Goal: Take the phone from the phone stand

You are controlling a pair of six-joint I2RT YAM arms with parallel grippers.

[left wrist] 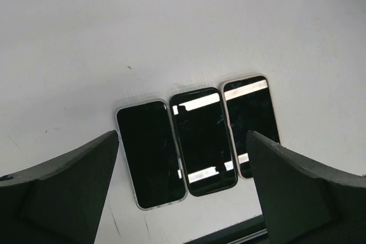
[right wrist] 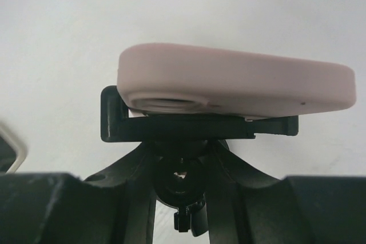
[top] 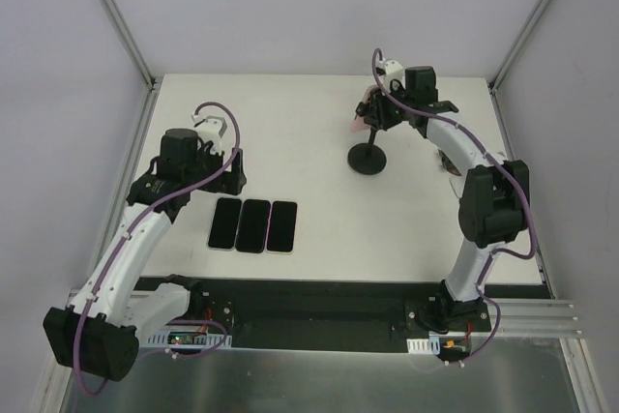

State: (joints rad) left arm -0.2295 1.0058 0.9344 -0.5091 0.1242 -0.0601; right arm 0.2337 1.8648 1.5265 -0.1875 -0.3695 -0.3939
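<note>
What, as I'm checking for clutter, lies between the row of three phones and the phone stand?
Nothing: the top view shows only bare white table between the three phones and the phone stand.

The phone wears a pale pink case, and the phone stand beneath it is plain black. On the white table, three phones show glossy black screens, the outer two rimmed pale, the middle one dark. The left arm and right arm are white with black joints, trailed by purple cables.
</note>
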